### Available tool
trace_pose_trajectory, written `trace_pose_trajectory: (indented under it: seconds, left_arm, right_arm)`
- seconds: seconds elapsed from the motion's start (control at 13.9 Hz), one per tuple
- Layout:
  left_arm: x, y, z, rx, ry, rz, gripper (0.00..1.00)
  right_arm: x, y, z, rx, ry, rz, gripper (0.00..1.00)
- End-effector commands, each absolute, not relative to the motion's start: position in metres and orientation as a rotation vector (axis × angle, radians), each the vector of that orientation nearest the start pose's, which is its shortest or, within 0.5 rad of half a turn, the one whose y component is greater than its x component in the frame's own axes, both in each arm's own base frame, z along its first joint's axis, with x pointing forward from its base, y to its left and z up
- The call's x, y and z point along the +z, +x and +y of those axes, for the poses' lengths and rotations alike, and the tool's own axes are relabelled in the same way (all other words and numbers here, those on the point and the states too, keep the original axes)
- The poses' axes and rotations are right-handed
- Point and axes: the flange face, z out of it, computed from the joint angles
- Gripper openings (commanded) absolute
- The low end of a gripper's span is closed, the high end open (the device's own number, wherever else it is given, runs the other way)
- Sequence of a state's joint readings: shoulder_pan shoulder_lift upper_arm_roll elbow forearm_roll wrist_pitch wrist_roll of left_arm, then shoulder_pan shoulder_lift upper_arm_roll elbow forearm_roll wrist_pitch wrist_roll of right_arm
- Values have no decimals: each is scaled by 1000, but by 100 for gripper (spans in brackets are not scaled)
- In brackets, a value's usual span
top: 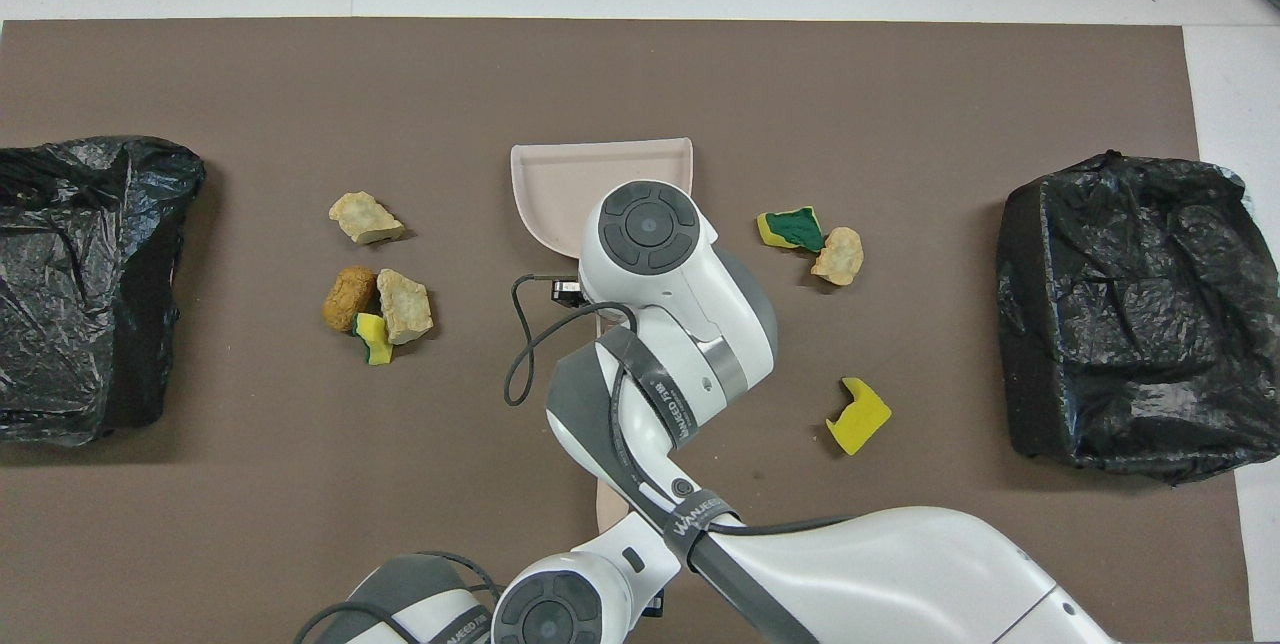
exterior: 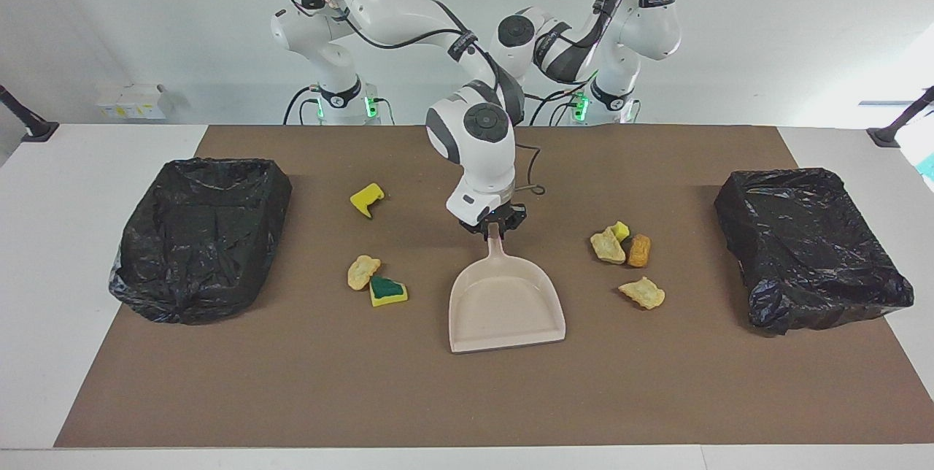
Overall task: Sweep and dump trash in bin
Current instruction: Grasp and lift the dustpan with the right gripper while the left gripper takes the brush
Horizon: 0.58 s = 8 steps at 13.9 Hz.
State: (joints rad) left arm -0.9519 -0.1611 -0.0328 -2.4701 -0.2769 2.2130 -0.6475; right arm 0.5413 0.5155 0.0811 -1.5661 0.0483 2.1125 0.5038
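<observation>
Beige dustpan point(exterior: 506, 303), mat point(exterior: 467, 397) mid-open

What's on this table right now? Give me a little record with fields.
dustpan: mid-table, nothing in it
right gripper: jaws shut on the dustpan's handle
left gripper: shut, low under the right arm, at the robots' edge
trash: seven scraps, three toward the right arm's end, four toward the left arm's end
bins: black-bagged, one at each end

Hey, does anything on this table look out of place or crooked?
Only the dustpan: it sits slightly askew on the mat, its handle in the right gripper. The scattered scraps are just the trash to sweep.
</observation>
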Motion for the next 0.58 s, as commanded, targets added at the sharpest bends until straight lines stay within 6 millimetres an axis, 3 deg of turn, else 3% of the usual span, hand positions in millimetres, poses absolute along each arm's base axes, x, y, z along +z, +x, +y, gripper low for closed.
trace_pose_trajectory:
  seconds: [0.0, 0.29, 0.5]
  left_arm:
    - [379, 250, -363, 396, -3201, 193, 0]
    - [416, 266, -313, 493, -3174, 91, 0]
    - [449, 287, -259, 511, -3174, -72, 0]
  right_arm:
    - [370, 569, 385, 15, -3055, -188, 0]
    - [406, 578, 347, 41, -3043, -307, 0]
    - [428, 583, 315, 53, -2968, -760, 0]
